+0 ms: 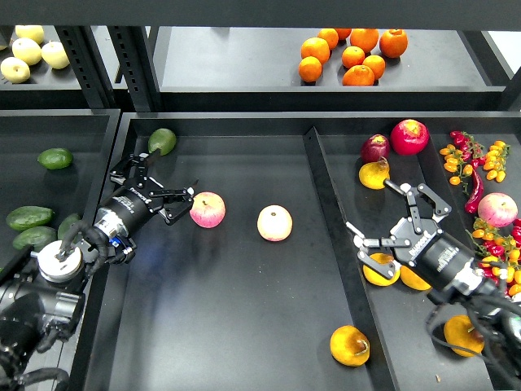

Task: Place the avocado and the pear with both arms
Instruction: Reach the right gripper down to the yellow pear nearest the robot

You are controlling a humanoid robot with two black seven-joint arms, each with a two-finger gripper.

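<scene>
Several dark green avocados (31, 217) lie in the left bin; I cannot tell which is the task's. A lighter green one (54, 158) lies at that bin's back. A smaller olive-green avocado (162, 140) sits in the middle tray's back left corner. A yellow-orange pear (350, 345) with a brown blotch lies at the middle tray's front right. More pears (374, 173) lie in the right bin. My left gripper (167, 175) is open and empty, between the olive avocado and a pink apple (207, 209). My right gripper (368, 205) is open and empty over the right bin.
A second apple (275, 222) lies mid-tray. A raised divider (330, 236) separates the middle tray from the right bin, which holds red fruit (409, 136); chillies and small tomatoes (472, 163) lie in a further bin beyond it. Oranges (354, 55) and yellow fruit (32, 50) sit on the back shelf.
</scene>
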